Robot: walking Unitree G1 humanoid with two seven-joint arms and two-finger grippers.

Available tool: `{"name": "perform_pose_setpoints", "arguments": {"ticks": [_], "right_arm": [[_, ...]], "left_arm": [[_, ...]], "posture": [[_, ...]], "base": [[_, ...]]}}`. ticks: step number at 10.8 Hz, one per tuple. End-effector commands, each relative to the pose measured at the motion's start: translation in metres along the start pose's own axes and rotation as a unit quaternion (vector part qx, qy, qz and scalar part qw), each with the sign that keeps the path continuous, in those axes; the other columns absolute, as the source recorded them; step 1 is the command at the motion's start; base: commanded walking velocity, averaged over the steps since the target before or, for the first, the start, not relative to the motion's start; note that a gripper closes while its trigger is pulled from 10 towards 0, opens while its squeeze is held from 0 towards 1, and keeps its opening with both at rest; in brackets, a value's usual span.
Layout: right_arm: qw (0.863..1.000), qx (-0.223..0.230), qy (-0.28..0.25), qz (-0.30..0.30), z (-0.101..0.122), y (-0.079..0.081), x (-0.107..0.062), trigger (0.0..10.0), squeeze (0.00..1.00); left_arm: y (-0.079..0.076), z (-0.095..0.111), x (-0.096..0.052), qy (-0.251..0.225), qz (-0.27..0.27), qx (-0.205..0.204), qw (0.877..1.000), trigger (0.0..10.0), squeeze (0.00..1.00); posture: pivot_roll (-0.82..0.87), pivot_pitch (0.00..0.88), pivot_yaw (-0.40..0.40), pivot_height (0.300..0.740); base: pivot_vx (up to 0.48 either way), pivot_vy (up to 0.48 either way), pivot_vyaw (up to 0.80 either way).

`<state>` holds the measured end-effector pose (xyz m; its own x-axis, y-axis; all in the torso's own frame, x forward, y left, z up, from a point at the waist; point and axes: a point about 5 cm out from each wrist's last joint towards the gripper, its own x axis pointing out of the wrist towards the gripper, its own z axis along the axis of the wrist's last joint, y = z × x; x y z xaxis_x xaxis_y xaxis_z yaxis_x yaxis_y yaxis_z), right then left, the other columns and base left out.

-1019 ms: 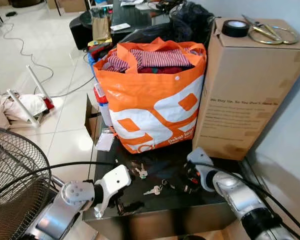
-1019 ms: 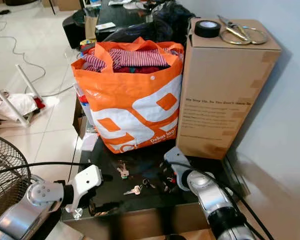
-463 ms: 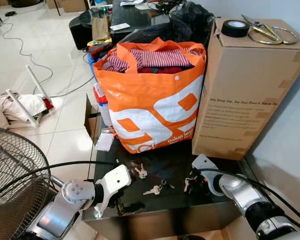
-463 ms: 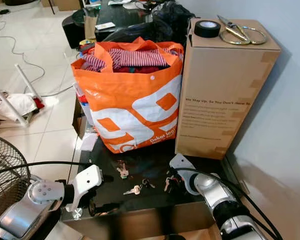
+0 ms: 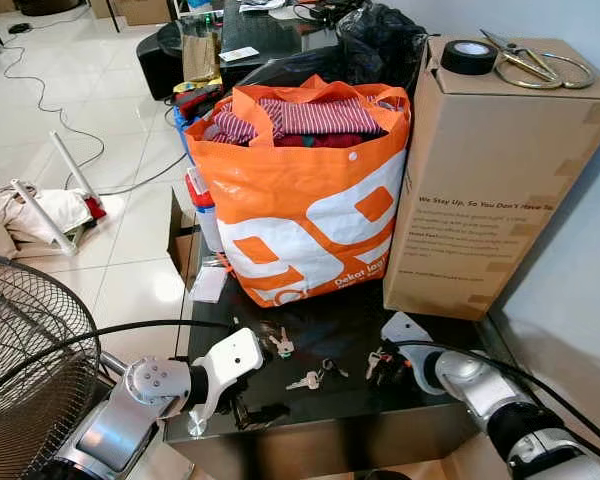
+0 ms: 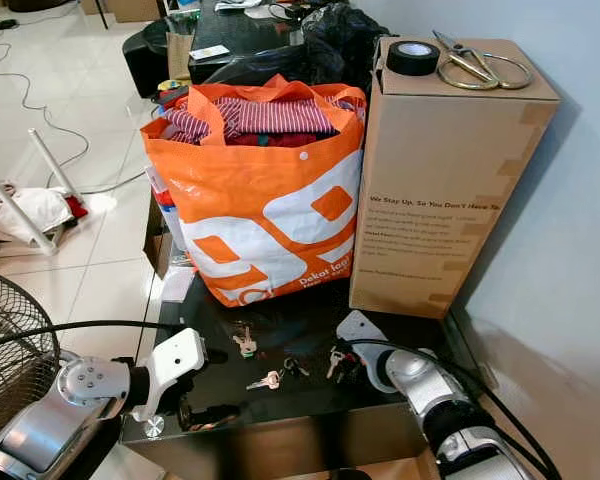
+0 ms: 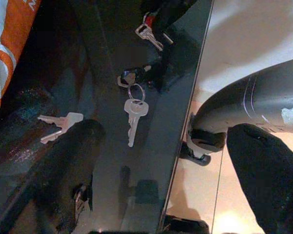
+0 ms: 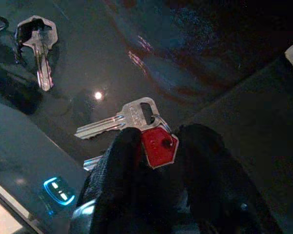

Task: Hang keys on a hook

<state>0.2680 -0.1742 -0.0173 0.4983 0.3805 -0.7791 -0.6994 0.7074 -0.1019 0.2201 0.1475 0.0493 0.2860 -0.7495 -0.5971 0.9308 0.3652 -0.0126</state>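
1. An orange shopping bag point(image 5: 305, 190) stuffed with striped clothes stands at the back of my dark glass worktop point(image 6: 280, 395), and a tall cardboard box point(image 5: 495, 180) stands just beside it on my right; together they wall off the far side.
2. On top of the box lie one roll of black tape point(image 5: 470, 56) and one pair of scissors point(image 5: 530, 62).
3. My right gripper point(image 8: 156, 146) rests low on the worktop near the box's foot — its two fingers are pinched on a red-tagged key bunch point(image 8: 136, 124), the red tag between the fingertips and a silver key sticking out past them.
4. My left gripper point(image 7: 171, 170) sits at the worktop's near edge with its fingers spread apart, one finger over the glass and the other past the edge, above the floor.
5. I count three key sets on the glass: the red-tagged one I hold, a silver key on a ring point(image 7: 134, 112) in the middle with a dark fob beside it, and a pair of pale keys point(image 5: 281, 345) nearer the bag.
6. To my left stands a wire fan guard point(image 5: 25, 360) — beyond it is tiled floor point(image 5: 130, 140) with a cable running across.
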Motion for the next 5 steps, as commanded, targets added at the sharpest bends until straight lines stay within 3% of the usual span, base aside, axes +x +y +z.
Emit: {"name": "perform_pose_setpoints", "arguments": {"ticks": [1, 5], "right_arm": [[1.0, -0.002, 0.003, -0.002, 0.0009, -0.0011, 0.0005, 0.0, 0.0], [1.0, -0.005, 0.002, -0.003, -0.0003, -0.0037, -0.0004, 0.0, 0.0]], "left_arm": [[0.0006, -0.0004, -0.0001, 0.004, -0.005, 0.005, 1.0, 10.0, 0.0], [0.0034, 0.0016, 0.0004, 0.003, -0.005, 0.009, 1.0, 10.0, 0.0]], "posture": [[-0.18, 0.0, 0.059, 0.74], [-0.18, 0.0, 0.067, 0.74]], "base": [[0.0, 0.0, 0.0], [0.0, 0.0, 0.0]]}}
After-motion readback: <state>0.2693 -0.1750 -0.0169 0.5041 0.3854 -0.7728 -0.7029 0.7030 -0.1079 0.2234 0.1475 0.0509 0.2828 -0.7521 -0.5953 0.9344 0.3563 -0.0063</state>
